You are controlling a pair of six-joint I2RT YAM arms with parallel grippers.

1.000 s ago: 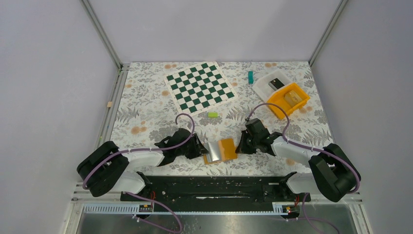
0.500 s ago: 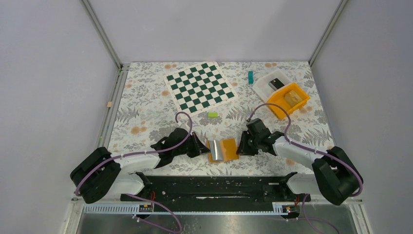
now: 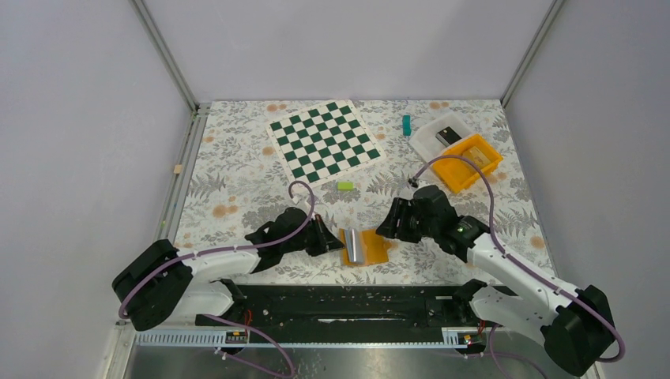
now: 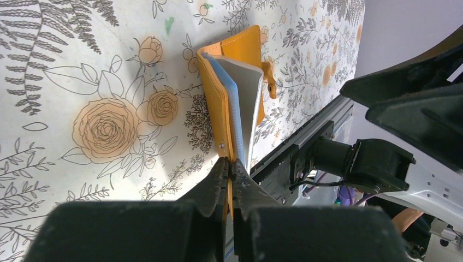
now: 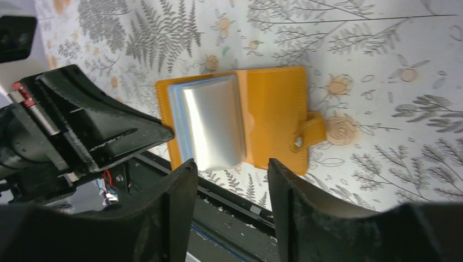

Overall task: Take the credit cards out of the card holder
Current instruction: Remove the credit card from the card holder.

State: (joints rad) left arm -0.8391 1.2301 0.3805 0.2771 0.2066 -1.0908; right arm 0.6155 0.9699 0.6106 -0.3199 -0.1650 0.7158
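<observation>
As left gripper (image 4: pixel 229 166) — seemingly — pinches the card holder (image 5: pixel 273 109), chessboard (image 3: pixel 324 140) lies beyond.

The right gripper (image 3: pixel 389 227) has lifted off the holder's (image 3: pixel 373 253) right edge and hangs above it, jaws apart, with its arm raised. The holder now is open but not flat, its silvery sleeves (image 3: pixel 355 245) in the middle.

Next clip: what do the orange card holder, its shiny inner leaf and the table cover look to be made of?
Card holder: likely faux leather, matte orange, with stitched edges and a snap tab. Inner leaf: probably a clear glossy plastic sleeve, given the glare, over light-blue credit cards. Table cover: floral-printed sheet; paper or vinyl, unclear.
</observation>
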